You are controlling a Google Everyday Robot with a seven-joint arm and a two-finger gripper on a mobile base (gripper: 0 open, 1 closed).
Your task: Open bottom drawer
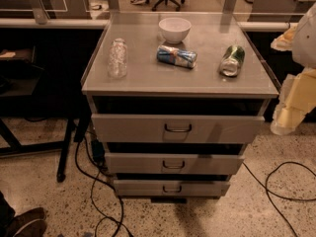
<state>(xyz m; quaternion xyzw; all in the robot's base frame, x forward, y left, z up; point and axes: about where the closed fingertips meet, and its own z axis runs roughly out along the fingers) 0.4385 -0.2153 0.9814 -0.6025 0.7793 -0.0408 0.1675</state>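
Note:
The bottom drawer [143, 187] is the lowest and narrowest of three grey fronts on the metal cabinet [148, 80]. It has a small dark wire handle [172, 188]. Its front stands close under the middle drawer [138, 163], and none of its tray shows. The top drawer [128, 127] is the tallest. My arm comes in at the right edge, and its cream-coloured gripper [284, 122] hangs beside the cabinet's right side well above the height of its top, apart from all the drawers and well above and right of the bottom handle.
On the cabinet top are a white bowl [174, 29], a clear bottle [117, 58], a blue can [177, 57] on its side and a green can [232, 60] on its side. Cables [98, 201] trail over the floor on both sides. A dark table leg [66, 152] stands to the left. A shoe [24, 223] is at the bottom left.

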